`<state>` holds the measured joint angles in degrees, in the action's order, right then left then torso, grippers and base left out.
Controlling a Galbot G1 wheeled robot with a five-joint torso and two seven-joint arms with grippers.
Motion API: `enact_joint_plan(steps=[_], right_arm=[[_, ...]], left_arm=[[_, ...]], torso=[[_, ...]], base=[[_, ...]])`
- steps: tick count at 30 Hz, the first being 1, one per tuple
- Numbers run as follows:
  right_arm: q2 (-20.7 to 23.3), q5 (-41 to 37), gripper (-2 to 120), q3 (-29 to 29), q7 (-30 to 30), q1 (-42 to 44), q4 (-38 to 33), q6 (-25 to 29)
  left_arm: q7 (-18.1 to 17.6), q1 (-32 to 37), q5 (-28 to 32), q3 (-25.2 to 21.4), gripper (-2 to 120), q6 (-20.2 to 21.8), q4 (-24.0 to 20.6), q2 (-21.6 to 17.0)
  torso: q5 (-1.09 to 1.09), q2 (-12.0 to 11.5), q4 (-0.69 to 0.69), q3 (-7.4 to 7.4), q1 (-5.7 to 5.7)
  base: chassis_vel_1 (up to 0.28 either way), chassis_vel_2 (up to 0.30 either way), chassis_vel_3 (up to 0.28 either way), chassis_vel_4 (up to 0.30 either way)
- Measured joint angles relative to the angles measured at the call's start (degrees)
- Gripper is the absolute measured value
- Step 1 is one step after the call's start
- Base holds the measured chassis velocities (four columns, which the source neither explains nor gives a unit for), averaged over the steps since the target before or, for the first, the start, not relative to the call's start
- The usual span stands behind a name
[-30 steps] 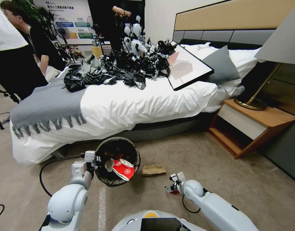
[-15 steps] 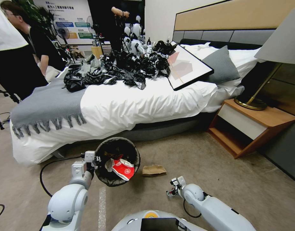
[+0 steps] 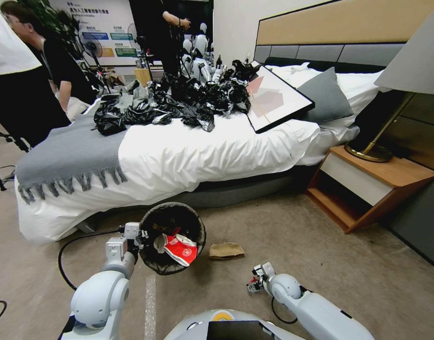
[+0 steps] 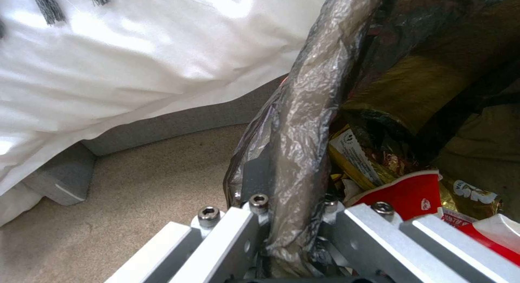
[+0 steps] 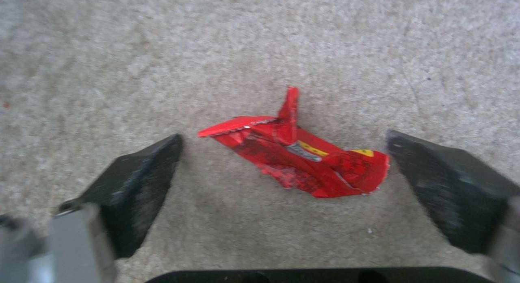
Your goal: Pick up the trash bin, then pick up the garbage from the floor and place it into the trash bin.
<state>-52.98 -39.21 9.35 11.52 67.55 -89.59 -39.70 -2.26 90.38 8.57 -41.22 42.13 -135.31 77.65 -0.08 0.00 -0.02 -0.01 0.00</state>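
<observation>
1. Hovering low over the floor, the right hand (image 5: 282,181) was spread wide with nothing in it, its two dark fingers (image 5: 135,185) apart on either side of a crumpled red wrapper (image 5: 300,161) lying on the carpet (image 5: 271,39). The wrapper was thin and flat, so the fingers might have closed over it and scraped carpet instead, or pushed it aside.
2. The left hand (image 4: 292,222) was clamped on the rim of the bin (image 3: 173,236), pinching the black liner (image 4: 303,112). The bin sat tilted near the bed (image 3: 203,151). The liner could have slipped off the rim under that pinch.
3. A red-and-white packet (image 3: 181,249) lay inside the bin and could have fallen out if the bin tipped over.
4. A brown paper bag (image 3: 226,250) lay on the floor just beside the bin, not yet collected.
</observation>
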Motion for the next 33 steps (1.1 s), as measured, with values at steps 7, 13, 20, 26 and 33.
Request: enact_joint_plan(steps=[7,13,20,26,33], right_arm=[[-0.1,0.9,72,0.3,-0.4,0.2,0.0,0.4],[0.1,0.9,72,0.3,-0.6,0.2,0.1,0.5],[0.4,0.9,72,0.3,-0.8,0.2,0.1,0.5],[0.5,1.1,72,0.3,-0.9,0.3,0.1,0.6],[0.7,1.3,72,0.3,-0.8,0.4,-0.2,0.8]], left_arm=[[0.1,0.0,-0.4,0.0,0,0.0,0.1,0.1],[0.4,0.2,-0.5,0.0,0,0.0,0.2,0.0],[0.4,0.3,-0.4,-0.1,0,0.0,-0.2,-0.2],[0.3,0.2,-0.4,-0.1,0,0.0,-0.2,-0.2],[0.3,0.2,-0.4,-0.2,0,0.0,-0.1,-0.4]], torso=[[0.01,0.0,0.0,-0.02,-0.01],[0.06,0.0,0.02,-0.01,0.0],[0.1,0.0,0.03,0.0,0.0],[0.1,0.0,0.03,0.0,0.0],[0.14,0.0,0.04,0.01,0.0]], base=[[0.0,0.0,0.0,0.0],[0.0,0.0,0.0,0.0],[0.0,0.0,0.0,0.0],[0.0,0.0,0.0,0.0],[0.0,0.0,0.0,0.0]])
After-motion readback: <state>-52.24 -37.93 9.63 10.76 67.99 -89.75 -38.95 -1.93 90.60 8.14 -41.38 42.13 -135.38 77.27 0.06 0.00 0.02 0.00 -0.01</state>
